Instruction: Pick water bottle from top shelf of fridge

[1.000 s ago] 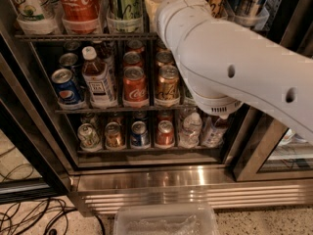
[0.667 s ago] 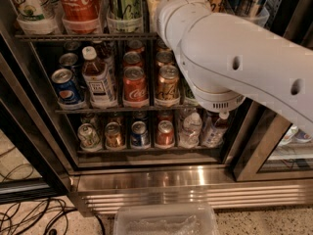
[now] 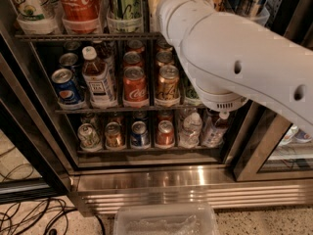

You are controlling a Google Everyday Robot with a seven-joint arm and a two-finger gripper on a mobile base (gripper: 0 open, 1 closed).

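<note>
The fridge (image 3: 195, 195) stands open before me, steel base grille below. Its top shelf (image 3: 83, 35) is a dark wire rack with clear tub holders for tall cans: a Coca-Cola can (image 3: 78, 4) and a green can (image 3: 124, 4). My white arm (image 3: 234, 58) reaches from the right up to this shelf and covers its middle. My gripper lies past the arm's end at the top edge, out of view. A pale clear container (image 3: 152, 4) shows as a sliver just left of the arm; I cannot tell whether it is the water bottle.
The middle rack holds short cans and an amber tea bottle (image 3: 98, 80). The bottom rack holds cans and small clear bottles (image 3: 190, 129). The glass door (image 3: 274, 151) stands open at the left. A clear plastic tub (image 3: 166, 222) and cables (image 3: 29, 214) lie on the floor.
The arm has shifted only slightly at the top shelf. Nothing on the racks has moved.
</note>
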